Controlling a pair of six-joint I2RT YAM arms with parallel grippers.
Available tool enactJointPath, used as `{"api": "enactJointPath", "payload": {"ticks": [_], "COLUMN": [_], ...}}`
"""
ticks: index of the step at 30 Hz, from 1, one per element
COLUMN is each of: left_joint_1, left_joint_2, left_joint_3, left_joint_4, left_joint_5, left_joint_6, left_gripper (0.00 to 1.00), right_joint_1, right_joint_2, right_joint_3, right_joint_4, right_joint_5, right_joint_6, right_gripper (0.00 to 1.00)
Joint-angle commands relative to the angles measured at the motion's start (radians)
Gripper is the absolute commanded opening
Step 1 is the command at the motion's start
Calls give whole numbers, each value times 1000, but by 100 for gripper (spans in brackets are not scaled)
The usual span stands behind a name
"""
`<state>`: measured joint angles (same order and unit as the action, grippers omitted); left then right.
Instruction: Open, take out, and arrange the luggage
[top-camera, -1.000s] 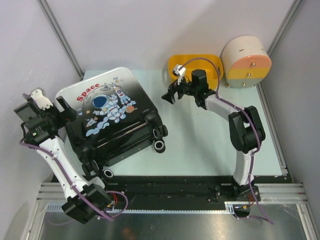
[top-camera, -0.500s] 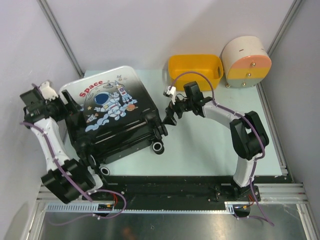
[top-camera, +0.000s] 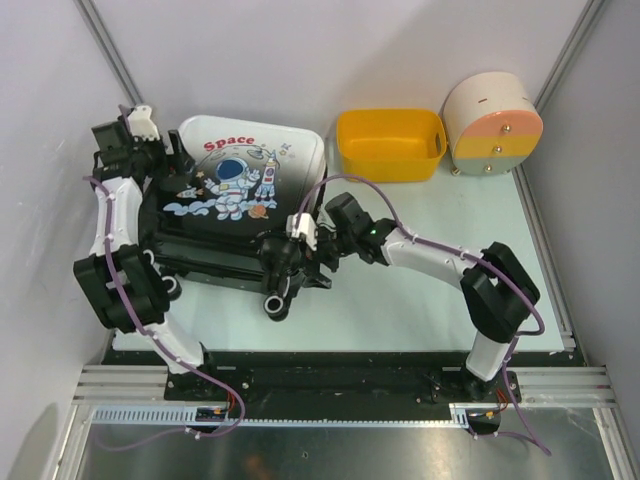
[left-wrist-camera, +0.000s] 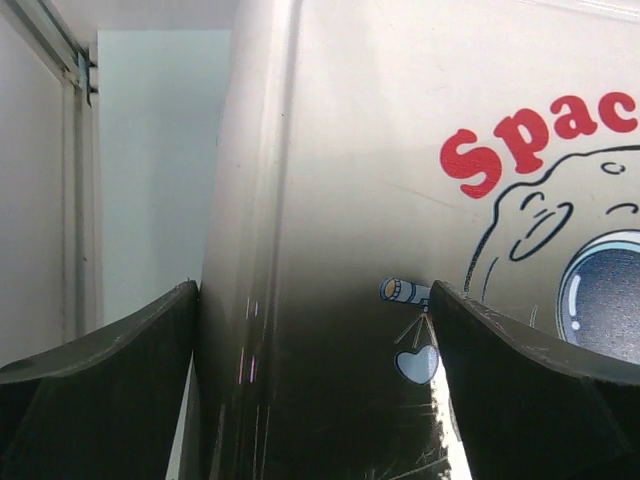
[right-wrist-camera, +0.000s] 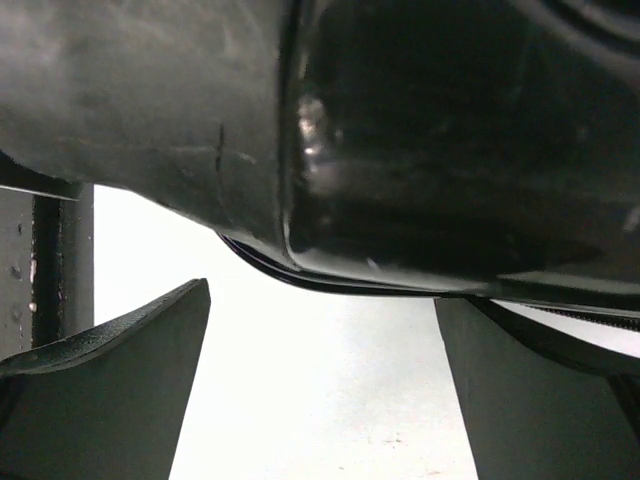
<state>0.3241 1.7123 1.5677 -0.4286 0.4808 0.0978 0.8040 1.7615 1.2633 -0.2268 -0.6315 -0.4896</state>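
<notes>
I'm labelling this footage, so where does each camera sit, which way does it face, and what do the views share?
Top: above, behind, looking down at the table, suitcase and basket; the left arm and right arm show.
Left wrist: faces the suitcase's printed shell; left fingers show.
Right wrist: low, faces the suitcase's black edge; right fingers show.
Shared: the suitcase.

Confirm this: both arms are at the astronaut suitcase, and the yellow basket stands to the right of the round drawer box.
One detail is wrong. The top external view shows the yellow basket to the left of the round drawer box, not to its right. The rest holds: the left gripper and the right gripper are both at the suitcase.
</notes>
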Motion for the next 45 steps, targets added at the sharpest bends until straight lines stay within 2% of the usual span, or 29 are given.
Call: {"api": "enactJointPath", "payload": {"ticks": [1, 8, 13, 19, 22, 25, 26, 29, 31, 38, 45], "left_joint_1": [-138, -140, -157, -172, -174, -174, -172, -174, -174, -174, -174], "left_joint_2": [7, -149, -342, -532, -582, -618, -635, -670, -690, -738, -803], "left_joint_3": [-25, 9, -103, -221, -250, -271, -279, -296, -301, -357, -391], "left_joint_4": [-245, -245, -245, -243, -245, -242, -242, -242, -242, -236, -239], "left_joint_5": [211, 194, 200, 176, 191, 191, 193, 196, 177, 203, 163], "left_joint_6": [71, 137, 118, 85, 40, -6, -13, -40, -52, -92, -79], "left_gripper": [95, 98, 97, 96, 95, 96, 95, 95, 95, 95, 95], "right_joint_1": [213, 325, 348, 233, 158, 133, 130, 115, 98, 89, 72], "right_joint_2": [53, 191, 156, -47, -91, -85, -65, -33, -4, 88, 156], "right_joint_3": [42, 198, 235, 85, -13, -88, -96, -105, -105, -105, -102], "right_joint_4": [341, 477, 446, 288, 332, 427, 451, 530, 590, 733, 762], "right_joint_5": [-91, 18, 64, 118, 194, 269, 291, 300, 283, 386, 443], "right_joint_6": [6, 62, 143, 276, 414, 463, 470, 485, 506, 425, 378], "right_gripper": [100, 100, 100, 96, 95, 87, 77, 68, 67, 60, 59]}}
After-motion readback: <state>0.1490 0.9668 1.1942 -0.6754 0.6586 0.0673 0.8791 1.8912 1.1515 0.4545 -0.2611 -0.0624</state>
